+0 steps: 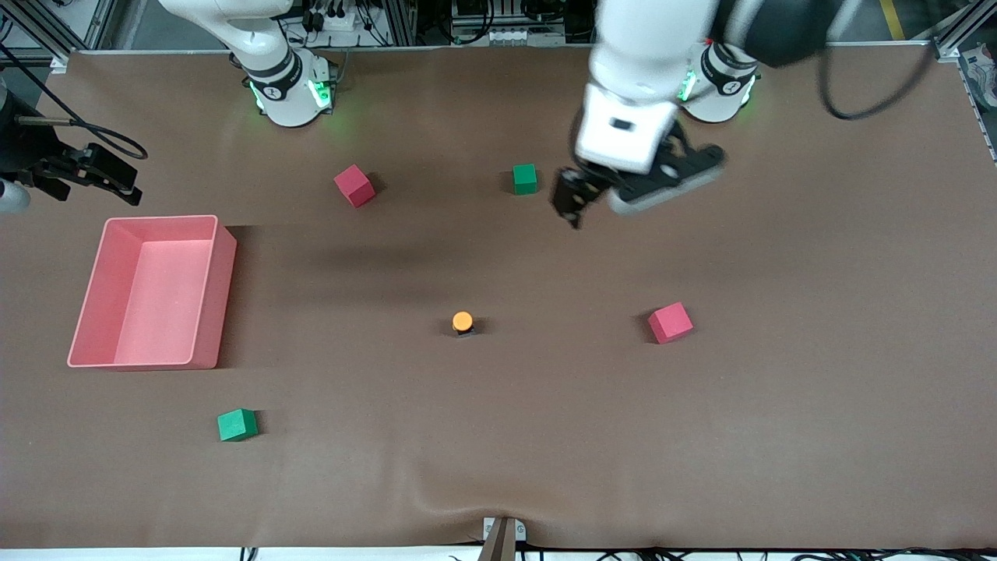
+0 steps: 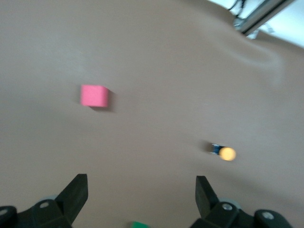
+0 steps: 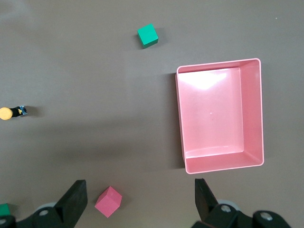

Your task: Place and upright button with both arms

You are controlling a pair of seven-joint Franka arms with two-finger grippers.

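Observation:
The button (image 1: 463, 321), an orange cap on a short black body, sits on the brown mat mid-table, cap toward the front camera's height. It also shows in the left wrist view (image 2: 227, 153) and the right wrist view (image 3: 5, 113). My left gripper (image 1: 571, 201) is open and empty, in the air beside a green cube (image 1: 525, 178), well away from the button; its fingers (image 2: 76, 192) stand wide apart. My right gripper (image 3: 140, 197) is open and empty, high over the table, and it shows at the left edge of the front view.
A pink tray (image 1: 222, 296) stands toward the right arm's end. Red cubes (image 1: 354, 185) (image 1: 670, 322) and another green cube (image 1: 237, 425) lie scattered on the mat. My right gripper, dark with a cable (image 1: 78, 167), hangs in the air by the tray.

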